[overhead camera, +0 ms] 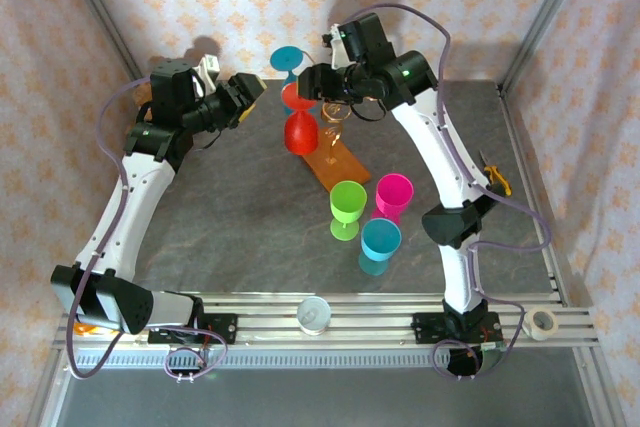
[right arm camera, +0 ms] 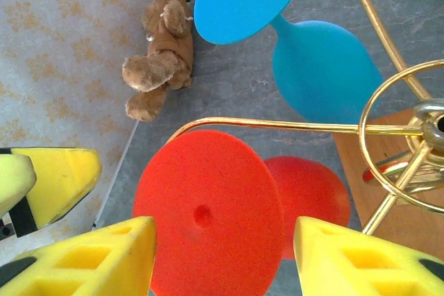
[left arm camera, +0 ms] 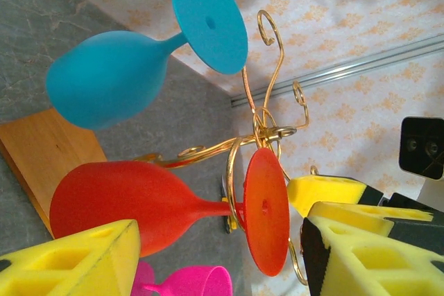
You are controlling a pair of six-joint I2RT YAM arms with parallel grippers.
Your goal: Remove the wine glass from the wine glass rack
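The red wine glass (right arm camera: pixel 208 213) hangs on the wine glass rack (right arm camera: pixel 277 124), its foot just ahead of the wide-spread right claw (right arm camera: pixel 223 240). The left claw (left arm camera: pixel 220 240) gapes beside it. Gripping and lifting remain.

Left arm (overhead camera: pixel 130 202) elbow bent, reaching far and inward, left gripper (overhead camera: pixel 250 99) jaws apart, right arm (overhead camera: pixel 432 157) arched, wrist turned left, right gripper (overhead camera: pixel 310 82) jaws apart, grippers facing, near, not touching

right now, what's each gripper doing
Left gripper: open, red wine glass ahead of its fingers, not gripped.
Right gripper: open, facing the same glass's foot, holding nothing.
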